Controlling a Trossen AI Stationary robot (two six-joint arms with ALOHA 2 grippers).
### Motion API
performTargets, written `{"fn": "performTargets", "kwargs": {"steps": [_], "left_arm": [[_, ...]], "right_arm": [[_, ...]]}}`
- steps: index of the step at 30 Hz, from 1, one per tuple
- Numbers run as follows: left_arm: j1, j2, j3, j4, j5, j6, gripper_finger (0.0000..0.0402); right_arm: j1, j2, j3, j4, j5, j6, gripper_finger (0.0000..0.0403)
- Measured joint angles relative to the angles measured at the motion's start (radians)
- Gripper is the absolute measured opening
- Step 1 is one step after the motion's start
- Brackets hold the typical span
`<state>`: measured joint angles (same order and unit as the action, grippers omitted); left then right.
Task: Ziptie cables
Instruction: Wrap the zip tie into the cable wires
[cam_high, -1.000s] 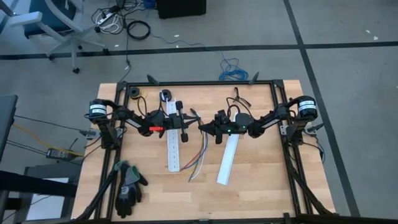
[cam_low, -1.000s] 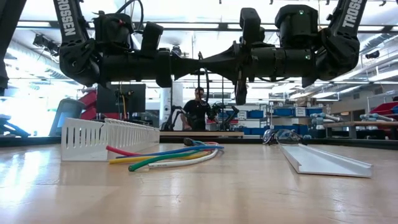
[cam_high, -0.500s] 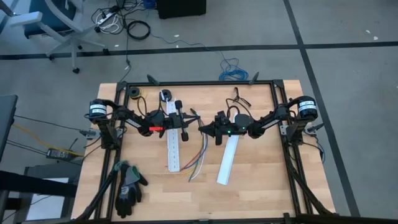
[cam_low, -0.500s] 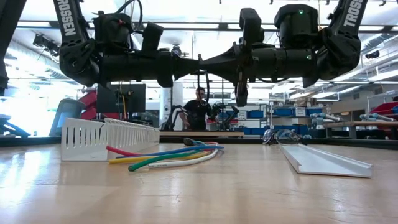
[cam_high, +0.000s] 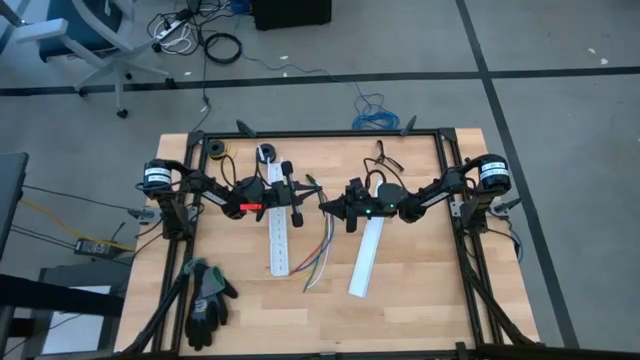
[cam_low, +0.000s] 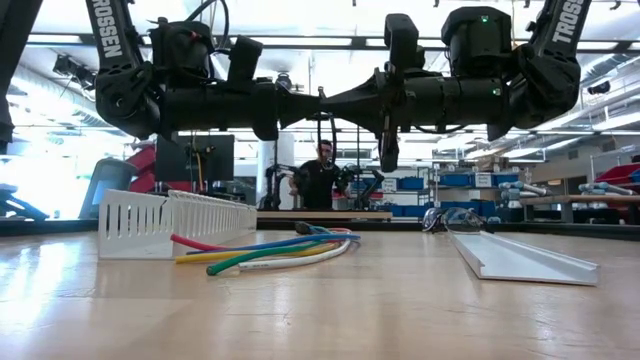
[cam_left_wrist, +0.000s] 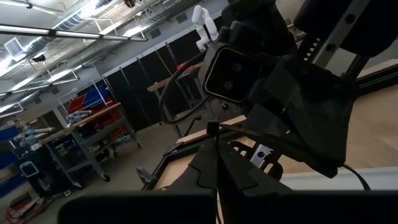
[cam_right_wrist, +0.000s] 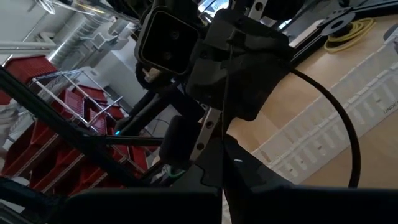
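The cables (cam_high: 318, 255) are a loose bundle of coloured wires lying flat on the wooden table, also seen in the low view (cam_low: 270, 250). Both grippers hang well above them, meeting tip to tip over the table's middle. My left gripper (cam_high: 313, 194) (cam_low: 310, 103) (cam_left_wrist: 217, 171) and my right gripper (cam_high: 325, 203) (cam_low: 332, 103) (cam_right_wrist: 222, 171) are both shut on a thin dark strip (cam_low: 321, 120) that stands upright between them. My left gripper pinches the thin dark strip (cam_left_wrist: 217, 146) between its two fingers, coming level from the table's left with the fingers across it. The strip is upright and lifted clear of the table. My right gripper pinches the same thin dark strip (cam_right_wrist: 224, 118) between its two fingers, coming level from the table's right, across it. The strip runs upright past the fingertips; which part of its length is held does not show.
A white perforated strip (cam_high: 279, 225) (cam_low: 170, 220) lies left of the cables and a white flat channel (cam_high: 364, 255) (cam_low: 520, 260) lies to their right. Black gloves (cam_high: 205, 300) sit at the near left corner. A dark frame (cam_high: 320, 132) borders the table. A person (cam_low: 318, 175) stands in the room beyond.
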<state>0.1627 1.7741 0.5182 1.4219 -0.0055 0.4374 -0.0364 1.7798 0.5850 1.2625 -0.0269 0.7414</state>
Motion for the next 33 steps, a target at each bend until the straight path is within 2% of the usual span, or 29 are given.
{"fn": "performTargets", "kwargs": {"steps": [13, 19, 25, 33], "left_arm": [[-0.001, 0.000, 0.000, -0.012, 0.000, 0.003, 0.0001], [-0.014, 0.000, 0.000, -0.079, -0.002, 0.004, 0.0001], [-0.041, 0.000, 0.000, -0.084, -0.054, 0.032, 0.0001], [-0.051, 0.000, 0.009, -0.088, -0.062, 0.043, 0.0001]], "right_arm": [[-0.031, 0.000, 0.000, 0.023, -0.053, 0.081, 0.0000], [-0.067, 0.000, 0.000, 0.042, -0.075, 0.114, 0.0000], [-0.103, 0.000, 0.000, 0.041, -0.090, 0.145, 0.0000], [-0.108, 0.000, 0.023, 0.024, -0.130, 0.078, 0.0000]]}}
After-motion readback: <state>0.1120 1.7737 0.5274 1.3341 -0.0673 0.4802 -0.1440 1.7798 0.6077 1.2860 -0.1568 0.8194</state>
